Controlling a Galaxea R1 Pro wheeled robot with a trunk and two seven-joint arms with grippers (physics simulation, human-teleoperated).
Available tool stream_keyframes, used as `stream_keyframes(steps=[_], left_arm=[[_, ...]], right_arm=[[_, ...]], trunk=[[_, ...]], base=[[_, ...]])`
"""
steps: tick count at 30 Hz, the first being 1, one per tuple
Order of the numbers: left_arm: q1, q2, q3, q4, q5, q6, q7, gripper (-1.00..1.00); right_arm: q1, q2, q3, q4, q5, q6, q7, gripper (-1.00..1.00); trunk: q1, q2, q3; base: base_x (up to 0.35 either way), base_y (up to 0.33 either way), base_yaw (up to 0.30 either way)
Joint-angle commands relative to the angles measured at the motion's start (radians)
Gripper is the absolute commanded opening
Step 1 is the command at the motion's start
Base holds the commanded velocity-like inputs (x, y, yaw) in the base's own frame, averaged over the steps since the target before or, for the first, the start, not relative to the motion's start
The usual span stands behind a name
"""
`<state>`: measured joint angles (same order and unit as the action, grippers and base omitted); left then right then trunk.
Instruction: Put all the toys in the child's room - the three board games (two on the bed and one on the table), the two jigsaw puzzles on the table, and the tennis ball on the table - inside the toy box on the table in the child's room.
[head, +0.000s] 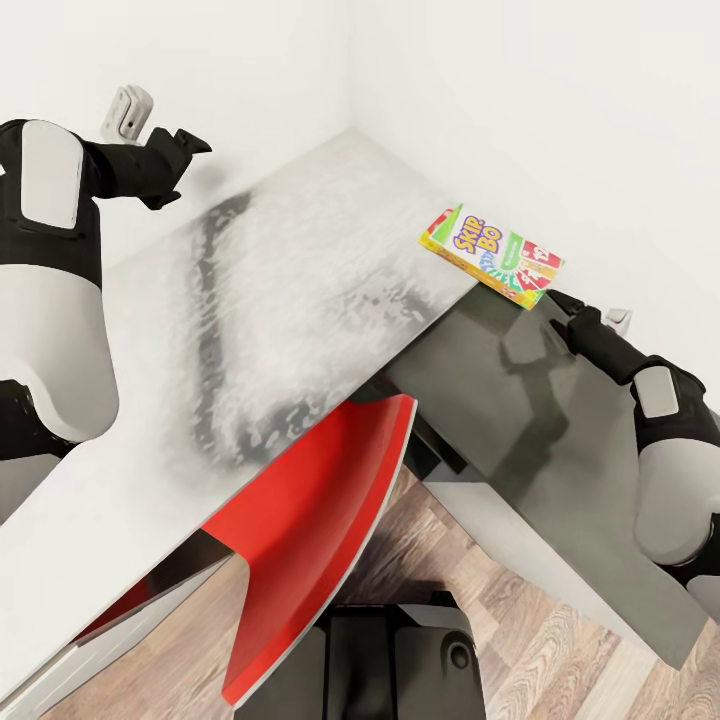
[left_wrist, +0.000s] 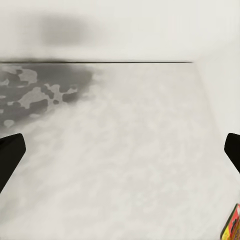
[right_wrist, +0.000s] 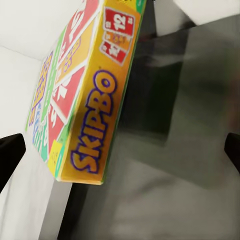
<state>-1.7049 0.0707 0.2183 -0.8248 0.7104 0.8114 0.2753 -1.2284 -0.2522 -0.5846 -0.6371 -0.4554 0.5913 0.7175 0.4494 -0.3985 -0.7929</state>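
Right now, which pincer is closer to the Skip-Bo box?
The right pincer: its open fingers sit just beside the Skip-Bo box at the table corner. The left pincer hangs far across the tabletop, near the wall.

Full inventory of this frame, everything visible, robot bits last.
Skip-Bo board game: 1, yellow, green and red box, lying flat near the corner of the table, by the wall; seen close from the right wrist view.
Table: 2 separate tops meeting at an angle, one dark grey, one whitish with dark blotchy shading, set against white walls.
Red curved object: 1, red, below the table edge, partly hidden; what it is I cannot tell.
Floor: wood planks, under the table.
Wall fittings: 2, light grey, on the wall behind the left and right arms.
Left hand: 1, black, held above the table's far side, open, holding nothing.
Right hand: 1, black, just beside the Skip-Bo box's near end, open, not gripping it.
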Motion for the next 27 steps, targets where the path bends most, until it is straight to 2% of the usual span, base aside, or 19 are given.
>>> stream_keyframes(steps=[1,20,27], left_arm=[[0.0,0.0,0.001,-0.001,0.011,0.003,0.008,1.0],[0.003,-0.001,0.001,-0.001,0.011,0.003,0.008,1.0],[0.005,-0.001,0.0,-0.001,0.011,0.003,0.008,1.0]], right_arm=[[-0.001,0.0,-0.003,0.001,-0.004,0.007,0.001,1.0],[-0.003,-0.001,-0.004,0.001,-0.004,0.007,0.0,1.0],[-0.003,-0.001,-0.004,0.0,-0.005,0.007,0.0,1.0]], trunk=[[0.001,-0.002,-0.001],[0.001,-0.002,-0.001],[0.001,-0.002,-0.001]], base=[[0.0,0.0,0.0],[0.0,0.0,0.0],[0.0,0.0,0.068]])
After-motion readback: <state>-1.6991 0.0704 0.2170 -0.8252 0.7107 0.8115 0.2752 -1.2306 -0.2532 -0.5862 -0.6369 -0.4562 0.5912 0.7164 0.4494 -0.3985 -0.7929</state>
